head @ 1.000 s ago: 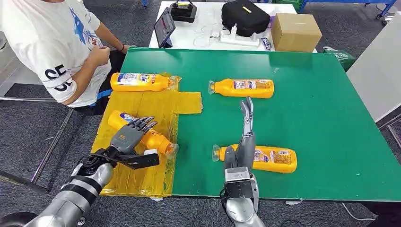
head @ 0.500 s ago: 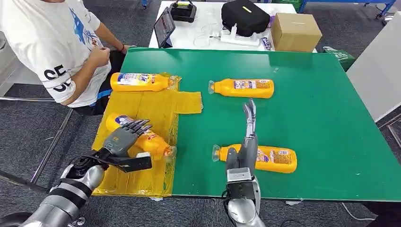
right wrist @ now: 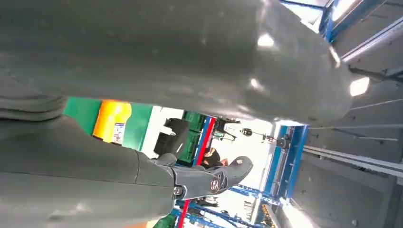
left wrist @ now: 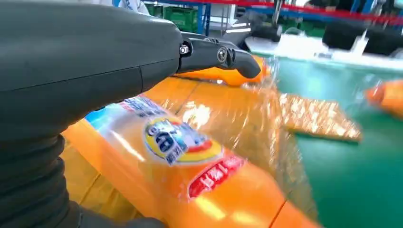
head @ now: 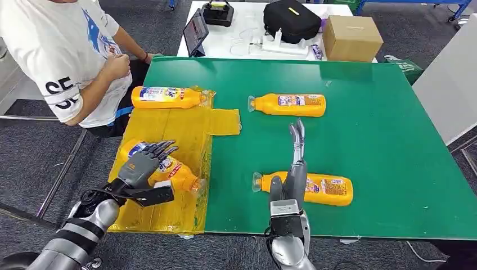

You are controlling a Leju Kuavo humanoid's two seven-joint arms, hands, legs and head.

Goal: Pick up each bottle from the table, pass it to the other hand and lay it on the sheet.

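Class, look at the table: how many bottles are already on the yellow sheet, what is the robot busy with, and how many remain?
Done: one bottle lies at the far end of the yellow sheet. In hand: the left hand is over a second bottle on the sheet; whether it grips it is unclear. Left: two bottles on the green table, one far, one near under the right hand.

"SE" in black on the person's white shirt

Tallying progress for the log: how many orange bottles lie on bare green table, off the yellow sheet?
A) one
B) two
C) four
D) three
B: the far bottle and the near bottle lie on bare green table, while two others rest on the yellow sheet.
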